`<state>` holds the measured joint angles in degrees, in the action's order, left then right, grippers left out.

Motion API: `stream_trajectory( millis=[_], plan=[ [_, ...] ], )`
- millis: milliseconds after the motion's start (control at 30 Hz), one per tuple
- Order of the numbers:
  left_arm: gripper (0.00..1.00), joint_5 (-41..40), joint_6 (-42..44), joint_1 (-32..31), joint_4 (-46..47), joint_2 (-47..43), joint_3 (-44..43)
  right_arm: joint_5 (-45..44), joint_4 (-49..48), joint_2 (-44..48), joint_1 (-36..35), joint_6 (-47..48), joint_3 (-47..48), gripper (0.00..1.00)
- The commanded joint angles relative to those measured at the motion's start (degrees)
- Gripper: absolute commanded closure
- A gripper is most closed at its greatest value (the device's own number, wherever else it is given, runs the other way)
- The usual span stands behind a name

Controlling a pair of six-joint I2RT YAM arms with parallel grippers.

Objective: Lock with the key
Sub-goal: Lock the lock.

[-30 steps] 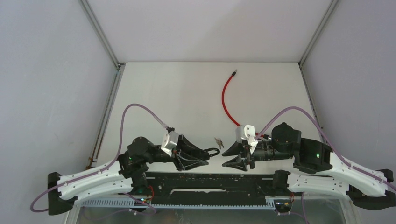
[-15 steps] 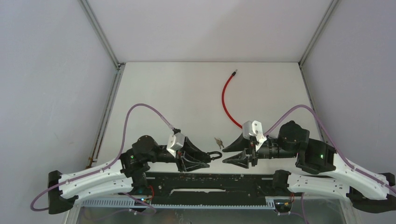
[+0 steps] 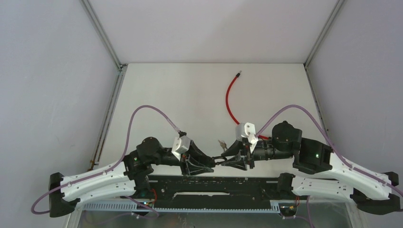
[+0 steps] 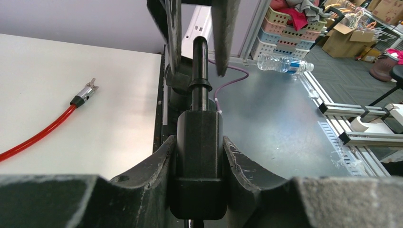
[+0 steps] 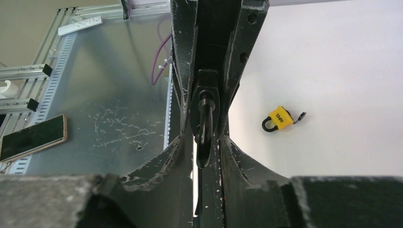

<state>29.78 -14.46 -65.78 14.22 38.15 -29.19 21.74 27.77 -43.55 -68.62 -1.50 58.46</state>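
We see both arms reaching inward so that the two grippers meet tip to tip over the near edge of the table (image 3: pixel 180 95), about midway along it. The left gripper (image 3: pixel 211 160) is clenched on the black padlock (image 4: pixel 198 166): in its wrist view the lock's square body sits wedged between both fingers, pressed on each side, and is held off the table. The lock's shackle (image 4: pixel 199 61) points away from the left gripper, straight toward the other arm. The right gripper (image 5: pixel 200 142) has its fingers on either side of that shackle, which runs in between them. We cannot tell whether those fingers press on the shackle or only stand beside it, as thin gaps show in both wrist views. A small bunch of keys lies on the table just beyond the meeting grippers, apart from both. A red cable (image 3: pixel 230 102) lies farther back, curving from the middle of the table toward its far edge, right of centre, well apart from the grippers
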Motion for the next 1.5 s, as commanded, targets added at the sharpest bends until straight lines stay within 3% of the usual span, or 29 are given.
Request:
stream_trajectory(
  millis=[0,433,767,1467],
  plan=[
    [1.0,1.2,1.0,0.1,5.5,-0.8,-5.6,1.2,0.0,-1.4,0.2,0.5,2.0,0.68],
    [1.0,-0.2,1.9,0.1,3.8,-0.9,-5.8,1.4,-2.2,-1.6,0.3,-0.3,0.1,1.0],
    [1.0,-4.0,3.5,0.1,2.3,-1.9,-6.0,2.7,-3.9,-4.4,-0.2,-1.6,-2.6,1.0],
    [1.0,-5.3,3.3,0.1,5.2,-1.3,-6.3,-4.2,-11.0,-15.8,-6.9,-1.4,-12.6,1.0]
  ],
)
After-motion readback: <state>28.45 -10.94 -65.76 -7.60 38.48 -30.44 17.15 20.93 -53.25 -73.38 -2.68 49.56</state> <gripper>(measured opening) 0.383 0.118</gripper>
